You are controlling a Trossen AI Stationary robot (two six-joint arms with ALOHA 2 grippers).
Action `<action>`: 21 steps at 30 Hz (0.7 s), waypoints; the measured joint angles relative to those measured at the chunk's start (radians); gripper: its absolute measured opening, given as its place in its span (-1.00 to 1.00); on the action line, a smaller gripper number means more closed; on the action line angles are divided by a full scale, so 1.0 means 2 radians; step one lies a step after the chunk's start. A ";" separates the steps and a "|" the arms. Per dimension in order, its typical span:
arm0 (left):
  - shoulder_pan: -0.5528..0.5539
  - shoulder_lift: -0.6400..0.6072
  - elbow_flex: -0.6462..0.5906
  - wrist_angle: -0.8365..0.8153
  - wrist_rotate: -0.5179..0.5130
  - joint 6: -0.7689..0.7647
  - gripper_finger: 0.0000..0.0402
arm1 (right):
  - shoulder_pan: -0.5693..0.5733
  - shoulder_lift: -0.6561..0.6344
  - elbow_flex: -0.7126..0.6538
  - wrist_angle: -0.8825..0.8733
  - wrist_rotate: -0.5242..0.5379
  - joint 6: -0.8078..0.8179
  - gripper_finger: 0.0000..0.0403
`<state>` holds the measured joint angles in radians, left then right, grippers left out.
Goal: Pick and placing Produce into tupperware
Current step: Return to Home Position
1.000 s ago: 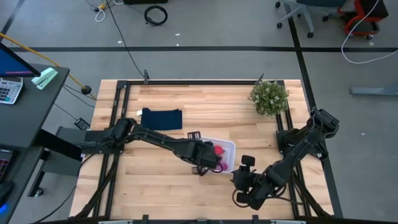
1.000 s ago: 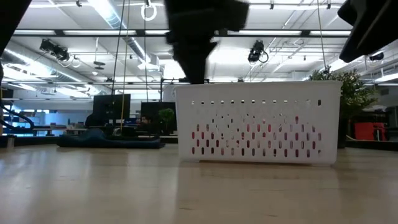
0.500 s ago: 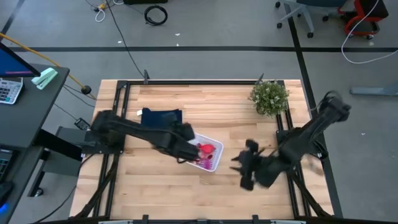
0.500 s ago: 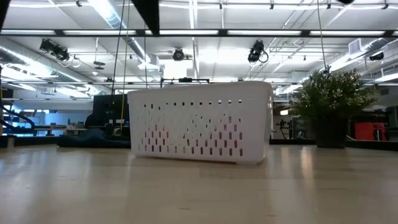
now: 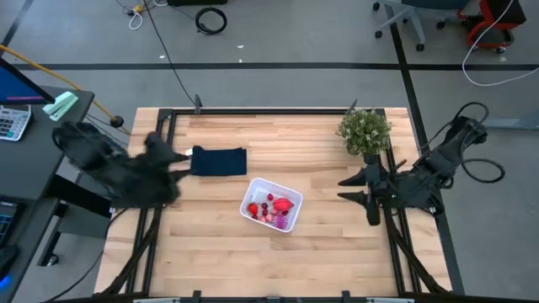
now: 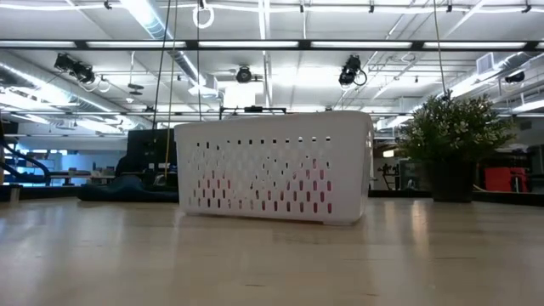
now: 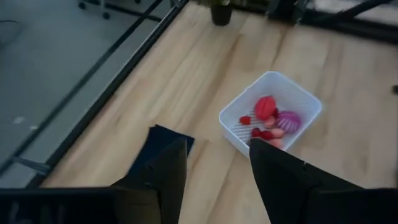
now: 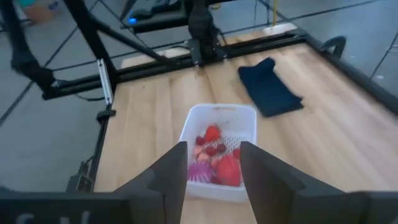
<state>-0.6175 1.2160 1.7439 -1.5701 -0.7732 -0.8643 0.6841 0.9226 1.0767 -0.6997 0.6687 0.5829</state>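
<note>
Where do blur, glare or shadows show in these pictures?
High view: the left arm is a blurred smear; the right arm is not. Low view: ceiling strip lights glare above the white slotted plastic bin. Wrist views: left gripper and right gripper look soft-edged.

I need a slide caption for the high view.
White tupperware holding red produce on the table; left gripper and right gripper at its opposite edges.

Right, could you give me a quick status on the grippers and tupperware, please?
Left gripper open, empty, at left edge. Right gripper open, empty, at right edge. Produce inside tupperware, mid-table. Cloth, plant apart from it.
</note>
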 joint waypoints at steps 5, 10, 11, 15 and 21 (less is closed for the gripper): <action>-0.087 -0.099 -0.138 0.046 -0.058 -0.096 -0.12 | 0.018 -0.040 -0.120 0.124 -0.026 -0.011 -0.23; -0.136 -0.163 -0.328 0.262 -0.095 -0.059 -0.13 | 0.003 -0.052 -0.271 0.423 -0.152 -0.117 -0.23; -0.138 -0.170 -0.362 0.309 -0.099 -0.041 -0.13 | -0.006 -0.053 -0.291 0.465 -0.180 -0.141 -0.23; -0.136 -0.210 -0.470 0.486 -0.153 0.019 -0.11 | -0.066 -0.082 -0.325 0.501 -0.218 -0.186 -0.23; -0.108 -0.252 -0.587 0.689 -0.127 0.125 -0.11 | -0.171 -0.163 -0.327 0.449 -0.330 -0.185 -0.23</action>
<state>-0.8340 0.7112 0.5702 -0.1924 -1.0263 -0.6146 0.3426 0.5965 0.4217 0.1990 0.0087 0.2123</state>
